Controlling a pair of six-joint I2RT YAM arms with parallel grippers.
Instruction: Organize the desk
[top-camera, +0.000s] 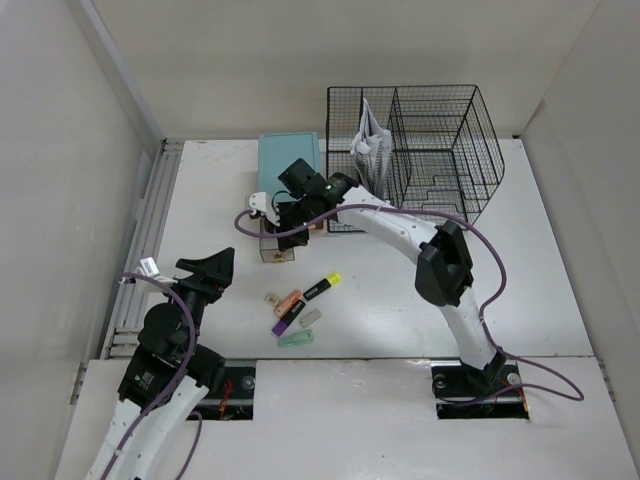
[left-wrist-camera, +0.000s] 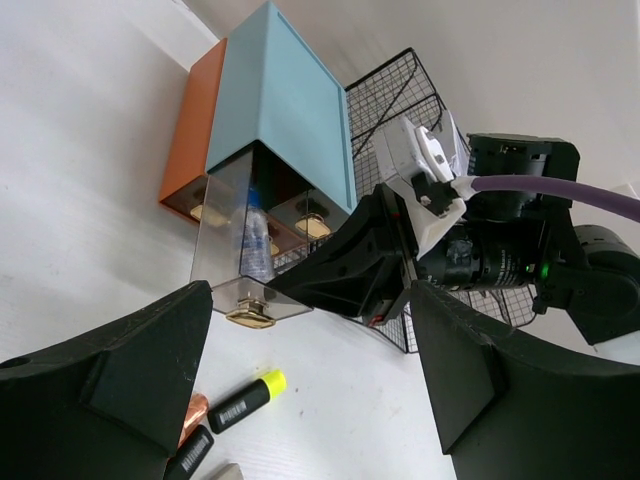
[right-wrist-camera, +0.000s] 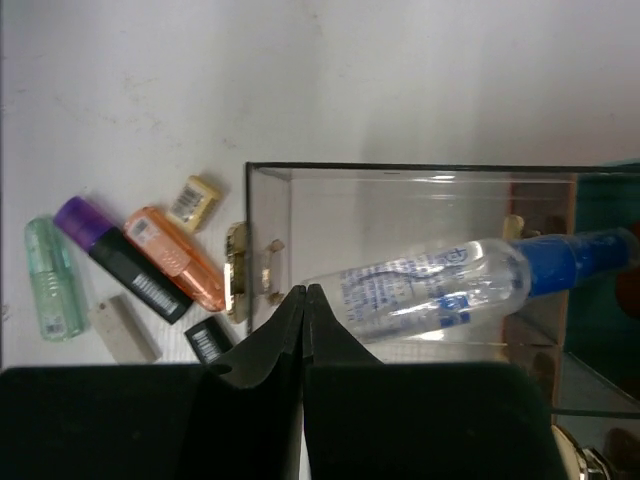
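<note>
We see the desk (top-camera: 540, 270), flat and white, beneath both arms, with a ribbed rail (top-camera: 150, 240) along its left edge. Near its far edge stands the teal drawer box (top-camera: 290, 160). Its clear drawer (right-wrist-camera: 420, 200) holds a spray bottle (right-wrist-camera: 430, 290) whose label print is unreadable. The left gripper (top-camera: 212, 266) gapes, empty. The right gripper (right-wrist-camera: 304, 292) is pinched closed on nothing.

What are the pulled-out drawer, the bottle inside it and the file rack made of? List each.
Drawer: clear glossy plastic, probably; the bottle shows through its walls. Its handle looks like brass-coloured metal.
Bottle: transparent plastic by its look, with a blue cap and a printed label.
File rack: thin black wire mesh, likely coated metal.
</note>
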